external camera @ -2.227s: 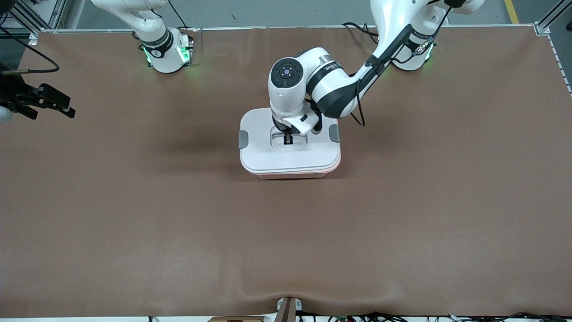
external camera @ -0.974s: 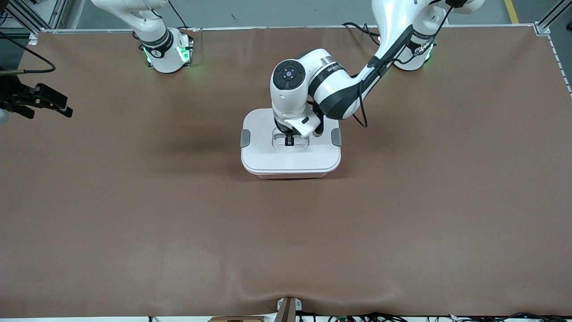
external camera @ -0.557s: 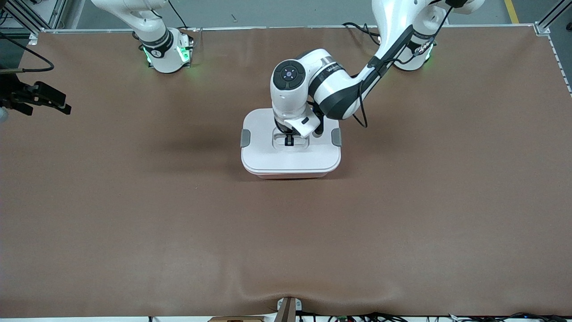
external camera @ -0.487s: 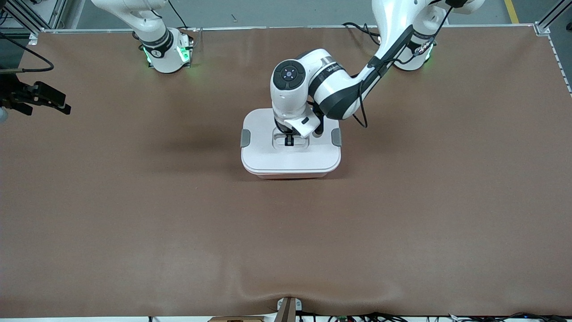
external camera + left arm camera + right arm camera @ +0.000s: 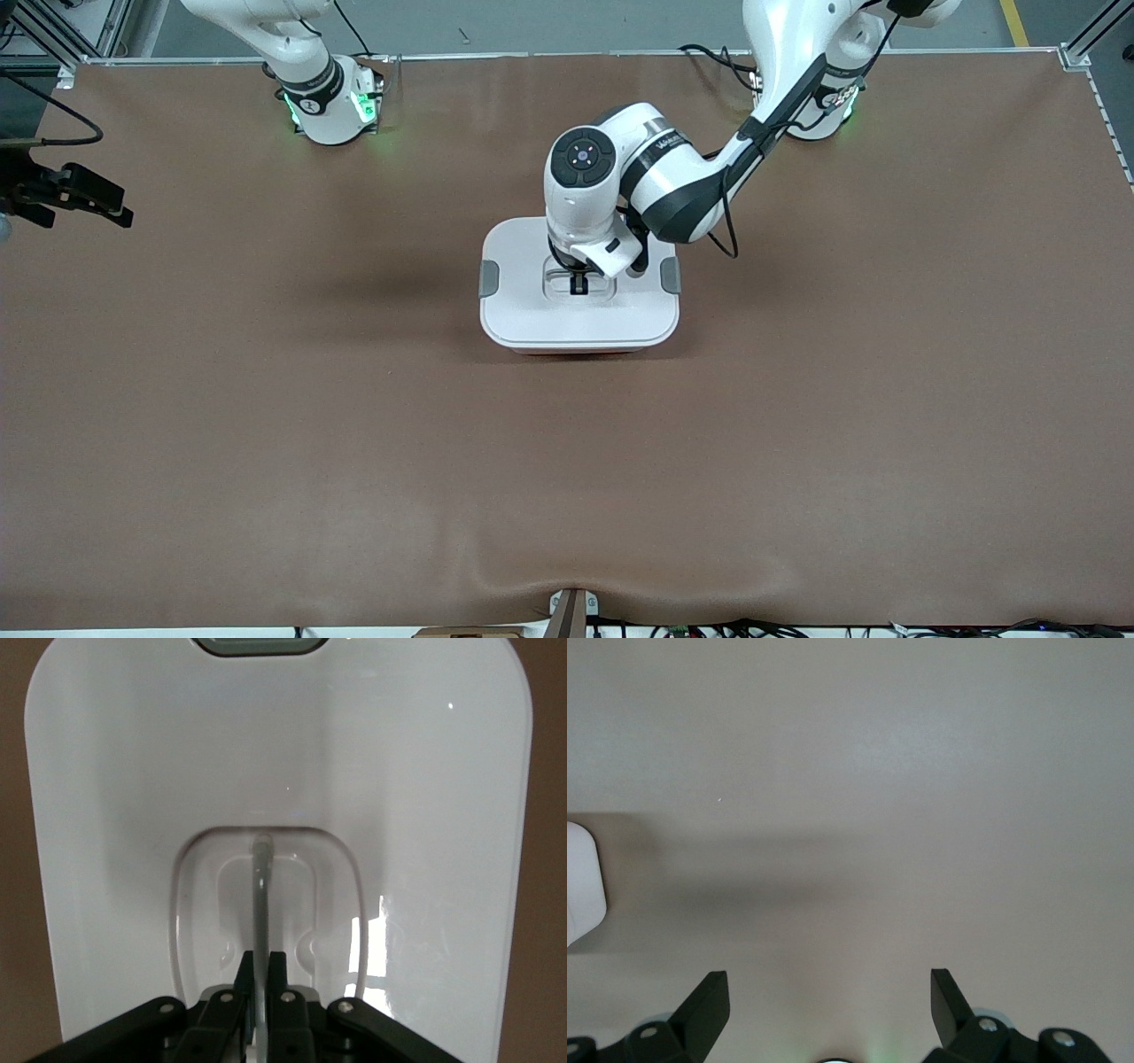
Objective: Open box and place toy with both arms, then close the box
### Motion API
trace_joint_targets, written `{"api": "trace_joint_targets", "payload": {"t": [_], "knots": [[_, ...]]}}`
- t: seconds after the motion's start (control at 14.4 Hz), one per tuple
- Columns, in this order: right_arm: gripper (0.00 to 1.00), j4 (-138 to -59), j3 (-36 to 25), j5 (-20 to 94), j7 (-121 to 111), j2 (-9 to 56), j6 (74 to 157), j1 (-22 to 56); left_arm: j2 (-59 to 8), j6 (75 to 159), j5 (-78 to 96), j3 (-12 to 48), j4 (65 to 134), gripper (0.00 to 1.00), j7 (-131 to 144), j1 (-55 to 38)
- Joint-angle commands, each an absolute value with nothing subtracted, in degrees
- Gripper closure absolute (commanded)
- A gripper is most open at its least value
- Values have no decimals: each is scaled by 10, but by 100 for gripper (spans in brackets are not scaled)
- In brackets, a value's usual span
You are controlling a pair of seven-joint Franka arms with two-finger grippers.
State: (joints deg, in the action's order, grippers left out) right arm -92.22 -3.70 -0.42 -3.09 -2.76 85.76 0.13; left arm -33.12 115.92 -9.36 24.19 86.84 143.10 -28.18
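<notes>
Claws first, going across the front view. The right claw (image 5: 84,197) is black and hangs up in the air over the right arm's end of the table (image 5: 266,461). Its two fingers (image 5: 709,1001) stand wide apart with nothing between them, and the right wrist view shows only bare brown cloth and one white corner of the box under it. That arm waits there.

The table is covered with a smooth brown sheet.

The box (image 5: 532,315) sits in the middle of the table. It is white smooth plastic, shaped like a rectangle with round corners, and it shines a bit in the left wrist view. Its lid (image 5: 425,815) is on. A thin strip of pink base (image 5: 576,352) peeks out at the bottom edge. Its long side runs from one arm's end of the table toward the other. A small grey latch (image 5: 488,278) sits on the short end toward the right arm and another grey latch (image 5: 671,276) on the end toward the left arm. The lid has a sunken oval dip in its middle with a thin grey handle (image 5: 260,904) standing up in it.

The left claw (image 5: 579,283) points straight down into that dip. Its fingers are squeezed together on the handle.

The white left arm (image 5: 673,182) with black bands bends over the box and hides part of the lid.
</notes>
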Motion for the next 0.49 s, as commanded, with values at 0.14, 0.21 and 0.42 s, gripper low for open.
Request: {"api": "trace_joint_targets", "payload": {"t": [0.14,0.21,0.42], "knots": [[0,-917,-32,-4,-32,-25,864,-5,-343,1155,-81,242,861,100,1432,-288],[0,-917,-32,-4,-32,-25,864,-5,-343,1156,-81,243,860,100,1440,-289],[0,-924,-32,-1,-32,-26,867,-4,-355,1156,-82,243,839,100,1466,-289]]}}
